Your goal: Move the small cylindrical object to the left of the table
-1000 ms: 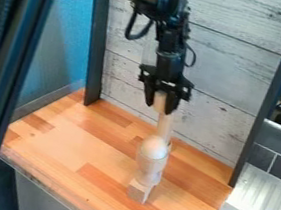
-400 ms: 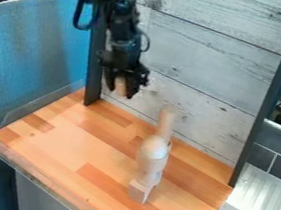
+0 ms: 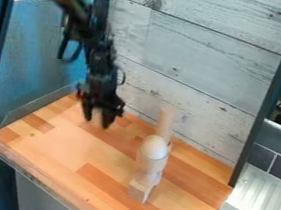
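Cylinder [image 3: 98, 115], small and pale wood, is apparently being gripped near the back left corner of the tabletop [image 3: 55, 146]. Gripper [image 3: 97, 118] is being pointed down, its fingers being parted only by about the piece's width — reads as clenched on it, not released. Whether the piece is being supported by wood underneath can't be told.

Hold looks sensible: piece is being pinched from both sides and carried upright or nearly so, so a set-down on its end should be getting made easy. Left side is being targeted by the task, and the gripper is already being positioned left of the wooden stack, so transport is being judged mostly done. Lowering and letting go are probably being called for next — a tip-over is being risked if release is being made too high or off vertical.

Stack right of centre is being left alone: egg-shaped piece [image 3: 155, 147] is being cradled by the turned cup [image 3: 151, 164], squared block [image 3: 138, 190] is being seen at the front, tall rod [image 3: 165, 124] behind.
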`<act>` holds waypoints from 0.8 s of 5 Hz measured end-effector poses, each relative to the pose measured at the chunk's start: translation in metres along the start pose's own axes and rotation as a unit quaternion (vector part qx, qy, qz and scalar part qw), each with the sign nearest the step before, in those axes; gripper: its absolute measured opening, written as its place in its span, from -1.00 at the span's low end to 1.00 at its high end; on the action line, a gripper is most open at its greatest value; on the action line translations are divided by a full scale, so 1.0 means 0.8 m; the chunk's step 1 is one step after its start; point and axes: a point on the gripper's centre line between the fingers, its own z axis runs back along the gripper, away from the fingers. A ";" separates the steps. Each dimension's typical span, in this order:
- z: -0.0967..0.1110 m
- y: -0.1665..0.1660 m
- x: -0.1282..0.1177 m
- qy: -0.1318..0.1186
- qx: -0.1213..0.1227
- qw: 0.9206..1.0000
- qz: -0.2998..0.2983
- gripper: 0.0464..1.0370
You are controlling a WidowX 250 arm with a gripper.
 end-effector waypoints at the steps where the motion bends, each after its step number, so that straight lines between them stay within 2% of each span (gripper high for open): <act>1: -0.034 0.010 -0.020 0.027 0.005 1.000 0.001 0.08; 2: -0.040 0.013 -0.018 0.021 0.009 1.000 -0.004 0.20; 3: -0.041 0.015 -0.019 0.011 0.005 1.000 0.006 0.75; 4: -0.036 0.008 -0.020 0.005 -0.007 1.000 0.007 0.93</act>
